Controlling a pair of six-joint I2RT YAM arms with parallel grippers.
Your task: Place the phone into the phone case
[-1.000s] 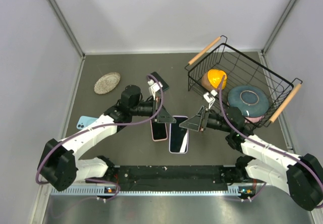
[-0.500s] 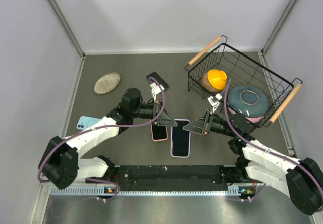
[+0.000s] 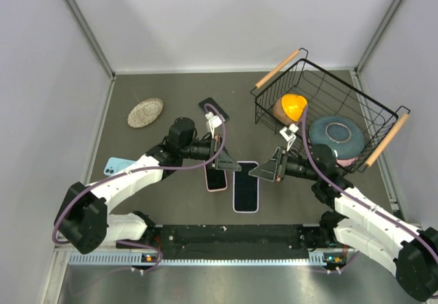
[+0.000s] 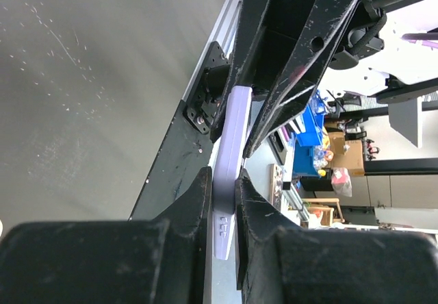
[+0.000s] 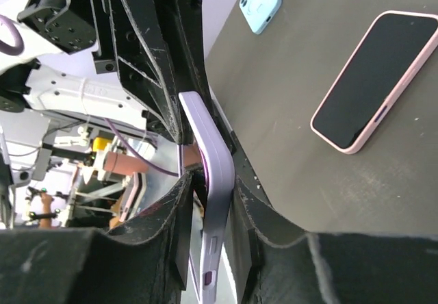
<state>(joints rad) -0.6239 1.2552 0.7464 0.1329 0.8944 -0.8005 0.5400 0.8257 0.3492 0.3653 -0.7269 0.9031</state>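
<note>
— What colours does the lilac phone [image 3: 246, 185] between the black fingers [image 5: 171, 222] show?
— Lilac edge, black screen. The pink-rimmed phone [image 3: 216, 177] has a black face too.
— And the case [image 3: 118, 166]?
— Lilac. The desk [image 3: 171, 85] is dark grey, the plate [image 3: 145, 112] speckled beige, the basket [image 3: 335, 92] black wire.

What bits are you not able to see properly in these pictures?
1. Lilac phone: both wrist views show only its edge, not its face.
2. Pink phone: top view, far end under the left tool.
3. Blue phone: top view, left arm covers part; right wrist view, top edge cuts it.
4. Orange thing in the basket: too small to name.
</note>
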